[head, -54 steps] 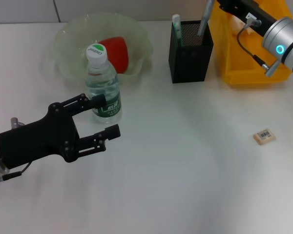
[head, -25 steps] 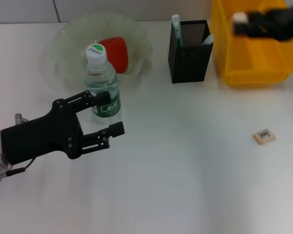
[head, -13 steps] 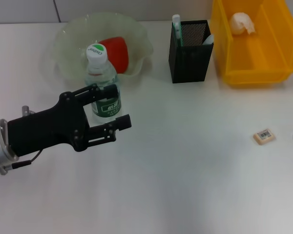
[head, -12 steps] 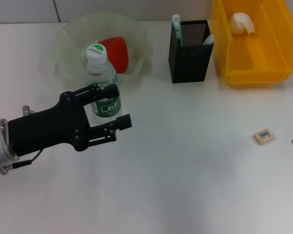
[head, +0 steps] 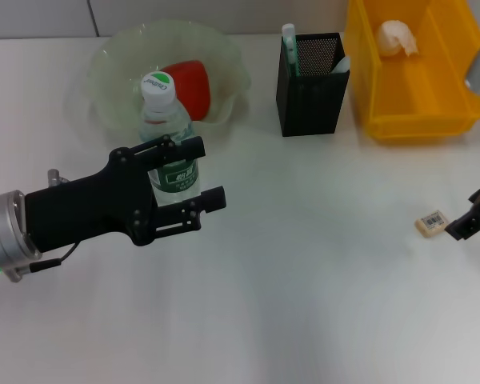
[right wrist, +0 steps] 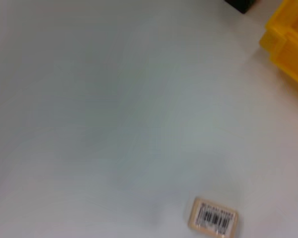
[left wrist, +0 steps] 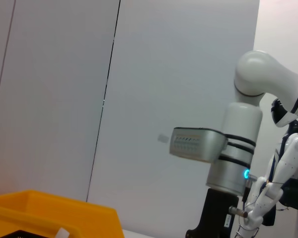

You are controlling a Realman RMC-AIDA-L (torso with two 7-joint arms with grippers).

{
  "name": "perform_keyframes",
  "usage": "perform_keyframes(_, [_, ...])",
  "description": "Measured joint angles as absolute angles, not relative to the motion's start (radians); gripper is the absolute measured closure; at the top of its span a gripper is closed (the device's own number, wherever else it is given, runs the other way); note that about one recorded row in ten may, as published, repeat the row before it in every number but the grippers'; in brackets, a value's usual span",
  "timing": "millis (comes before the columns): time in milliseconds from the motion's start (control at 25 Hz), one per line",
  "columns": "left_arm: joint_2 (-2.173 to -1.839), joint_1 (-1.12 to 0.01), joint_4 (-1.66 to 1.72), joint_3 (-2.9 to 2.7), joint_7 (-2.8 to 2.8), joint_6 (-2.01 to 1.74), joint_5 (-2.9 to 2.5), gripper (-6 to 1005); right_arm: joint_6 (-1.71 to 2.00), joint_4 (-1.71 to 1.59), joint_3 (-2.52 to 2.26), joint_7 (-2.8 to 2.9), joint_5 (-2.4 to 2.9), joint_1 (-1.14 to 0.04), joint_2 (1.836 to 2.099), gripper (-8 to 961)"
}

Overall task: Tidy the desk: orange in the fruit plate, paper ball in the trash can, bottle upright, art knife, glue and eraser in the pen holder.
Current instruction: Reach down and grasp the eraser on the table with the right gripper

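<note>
The bottle point(head: 170, 152) stands upright in front of the fruit plate point(head: 112, 64), which holds the orange point(head: 189, 85). My left gripper point(head: 206, 173) is open, its black fingers point(head: 190, 149) crossing the bottle's label in the head view. The paper ball point(head: 398, 38) lies in the yellow trash can point(head: 416, 96). The black pen holder point(head: 311, 88) has the glue point(head: 289, 44) and a second item point(head: 340, 64) sticking out. The eraser point(head: 433, 222) point(right wrist: 212, 216) lies on the table at the right, with my right gripper point(head: 469, 223) just beside it at the frame's edge.
The white desk point(head: 304, 280) is bare in the middle and front. The trash can's corner point(right wrist: 288, 39) and the pen holder's corner point(right wrist: 243, 4) show in the right wrist view. The left wrist view looks at a wall and my right arm point(left wrist: 236, 163).
The left gripper has slid right, further across the bottle. The right arm left the pen holder and came down beside the eraser.
</note>
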State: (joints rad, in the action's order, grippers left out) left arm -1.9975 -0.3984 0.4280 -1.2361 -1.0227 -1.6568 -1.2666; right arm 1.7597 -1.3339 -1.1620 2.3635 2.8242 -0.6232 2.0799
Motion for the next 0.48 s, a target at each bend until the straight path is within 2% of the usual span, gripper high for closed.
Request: perform_keyframes(480, [-2.002, -0.391, 0.426, -1.239, -1.015, -1.652, -1.267, 225, 1.605, -1.113, -1.167, 2.37, 2.824, -0.69, 2.081, 323])
